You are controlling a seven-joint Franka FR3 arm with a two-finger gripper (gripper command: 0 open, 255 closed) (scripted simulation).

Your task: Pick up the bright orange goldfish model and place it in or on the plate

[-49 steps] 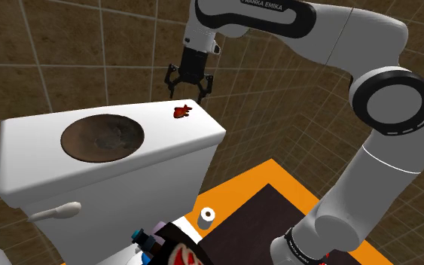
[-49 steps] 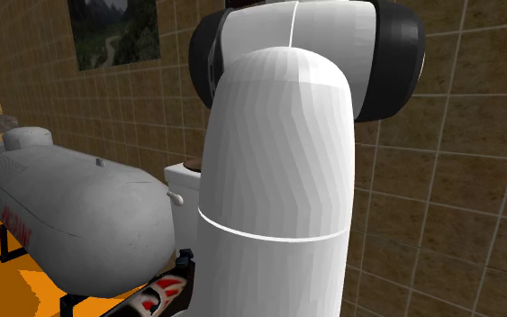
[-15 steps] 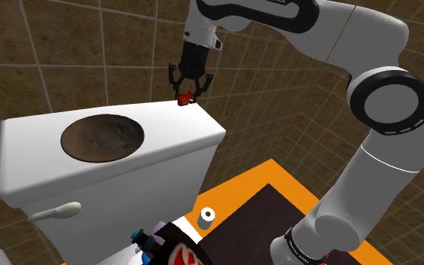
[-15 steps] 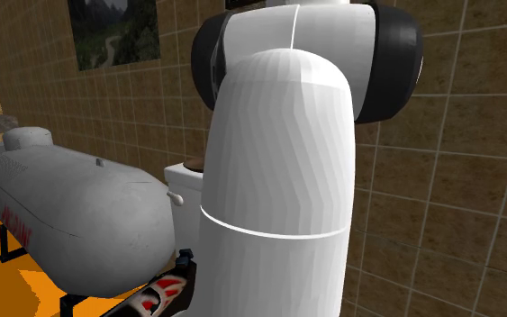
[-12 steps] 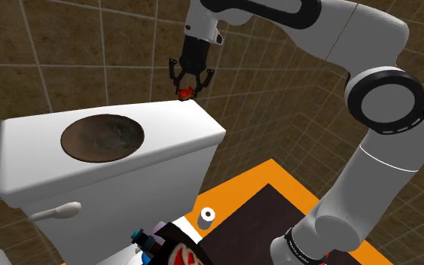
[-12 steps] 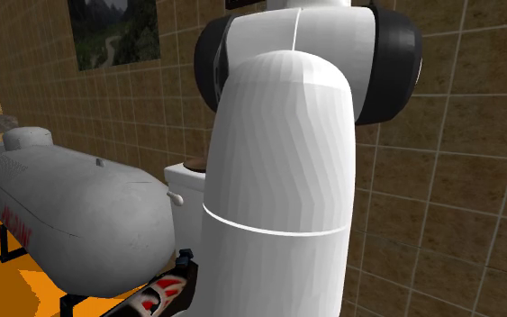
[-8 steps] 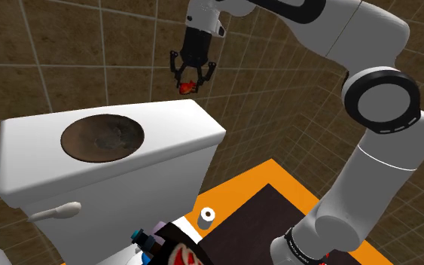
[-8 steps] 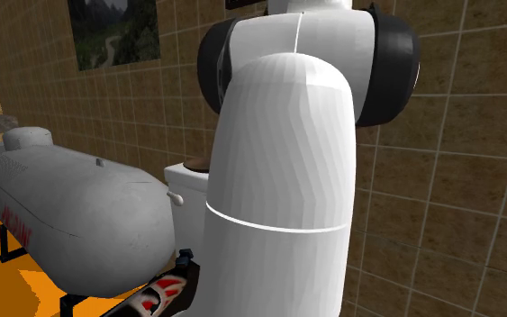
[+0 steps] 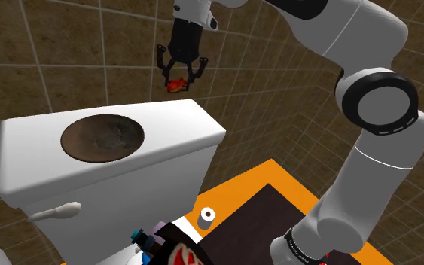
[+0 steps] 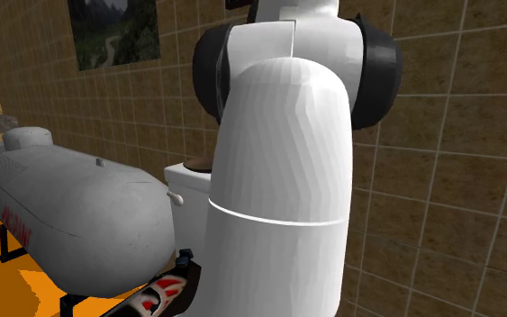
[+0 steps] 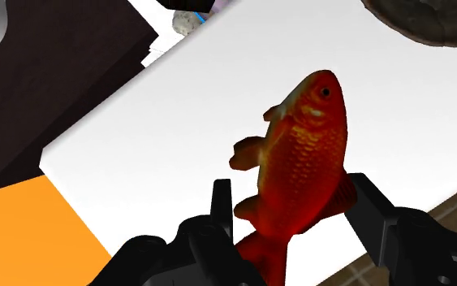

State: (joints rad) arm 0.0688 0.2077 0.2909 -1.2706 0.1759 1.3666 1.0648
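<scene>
Red-orange scaly goldfish model (image 11: 303, 154), clamped at the rear body between the 2 fingers of the all-black gripper (image 9: 178, 75), tail back toward the palm, head pointing out past the fingertips. Hanging in the air above the white toilet tank lid (image 9: 191, 124), clear of it. Lower toward the shoulder view's left, lying on that lid, round brown mottled plate (image 9: 71, 135), well apart from the fish.

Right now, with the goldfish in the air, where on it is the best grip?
Probably the rear body, just ahead of the tail, approached tail-first, as the gripper clasps the goldfish now: the body narrows there to fit between the fingers, and the head points away from the hand.
</scene>
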